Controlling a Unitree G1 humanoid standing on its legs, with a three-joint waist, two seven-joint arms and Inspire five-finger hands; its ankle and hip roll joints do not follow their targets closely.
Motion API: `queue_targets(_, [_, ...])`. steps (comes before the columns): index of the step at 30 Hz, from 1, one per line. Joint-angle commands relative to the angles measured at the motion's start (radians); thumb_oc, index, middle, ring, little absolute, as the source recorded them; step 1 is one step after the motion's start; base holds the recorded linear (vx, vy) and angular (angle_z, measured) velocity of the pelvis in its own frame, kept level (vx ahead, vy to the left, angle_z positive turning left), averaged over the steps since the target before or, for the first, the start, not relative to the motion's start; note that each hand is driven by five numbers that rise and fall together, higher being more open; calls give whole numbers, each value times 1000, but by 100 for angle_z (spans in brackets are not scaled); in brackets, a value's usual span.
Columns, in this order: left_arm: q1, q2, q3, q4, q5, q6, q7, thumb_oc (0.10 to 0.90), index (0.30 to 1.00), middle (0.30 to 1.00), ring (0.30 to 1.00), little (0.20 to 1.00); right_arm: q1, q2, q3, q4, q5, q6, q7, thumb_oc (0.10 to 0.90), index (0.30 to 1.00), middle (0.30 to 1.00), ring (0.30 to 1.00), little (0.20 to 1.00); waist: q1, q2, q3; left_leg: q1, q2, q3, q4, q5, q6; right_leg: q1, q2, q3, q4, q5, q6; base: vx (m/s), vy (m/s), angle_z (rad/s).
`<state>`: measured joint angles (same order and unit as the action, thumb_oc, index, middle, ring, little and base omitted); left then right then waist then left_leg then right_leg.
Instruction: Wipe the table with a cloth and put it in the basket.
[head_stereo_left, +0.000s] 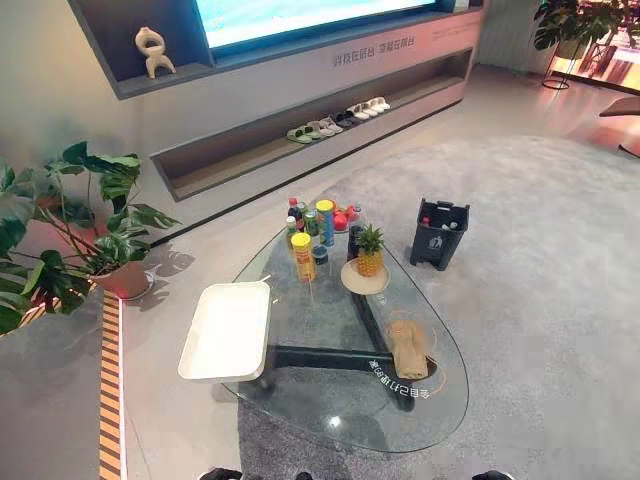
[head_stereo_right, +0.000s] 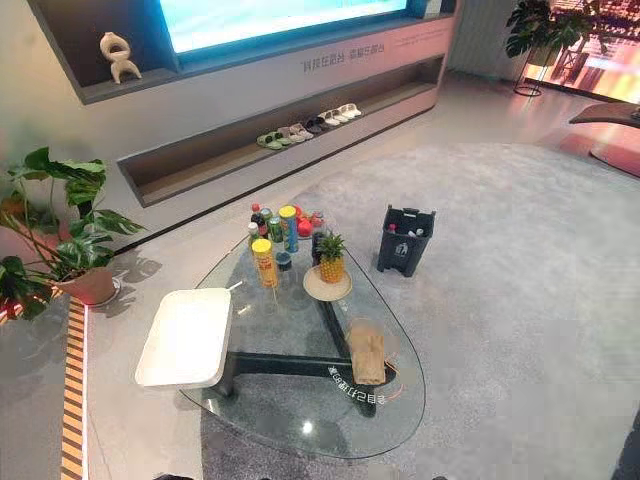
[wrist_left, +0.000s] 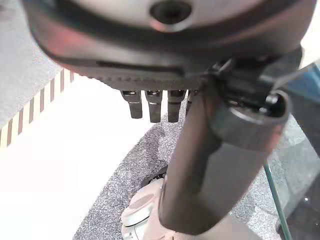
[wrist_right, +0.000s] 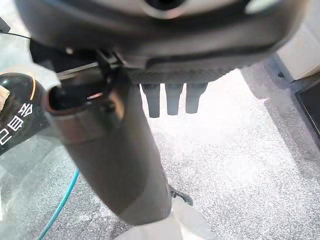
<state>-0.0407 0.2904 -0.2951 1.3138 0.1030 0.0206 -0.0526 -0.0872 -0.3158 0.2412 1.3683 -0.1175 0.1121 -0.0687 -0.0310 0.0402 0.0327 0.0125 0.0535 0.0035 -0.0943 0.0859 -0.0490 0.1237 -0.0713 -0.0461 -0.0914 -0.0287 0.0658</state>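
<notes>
A tan cloth (head_stereo_left: 408, 347) lies folded on the right part of the oval glass table (head_stereo_left: 330, 420), near its front edge. A white rectangular basket (head_stereo_left: 226, 330) rests on the table's left edge, apart from the cloth. My left hand (wrist_left: 170, 50) hangs above grey carpet beside the table's glass edge, its fingers (wrist_left: 152, 105) straight and holding nothing. My right hand (wrist_right: 165, 45) hangs the same way over the carpet at the table's other side, with straight fingers (wrist_right: 172, 100) and nothing in them.
At the table's far end stand a pineapple on a plate (head_stereo_left: 368, 255), a yellow can (head_stereo_left: 303, 256) and several bottles (head_stereo_left: 318, 220). A black bin (head_stereo_left: 438, 232) sits on the carpet beyond the table. A potted plant (head_stereo_left: 95, 235) stands at the left.
</notes>
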Motion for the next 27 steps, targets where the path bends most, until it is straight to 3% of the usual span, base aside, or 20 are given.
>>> queue_targets(1, [-92,25,8,37,38,-5,31,800,900,900,900,900,-60,-20,11,53,-6,8,-19,800,900,900,900,900,26,-18,33,61,68,48,7,-128,-58,-45,-112,-66,4,28,93,85,133,-53])
queue_targets(27, [-87,28,28,40,19,-11,42,800,900,900,900,900,-53,-20,9,53,-14,8,-19,800,900,900,900,900,28,-25,32,59,66,47,7,-126,-57,-45,-109,-60,4,29,91,0,0,0])
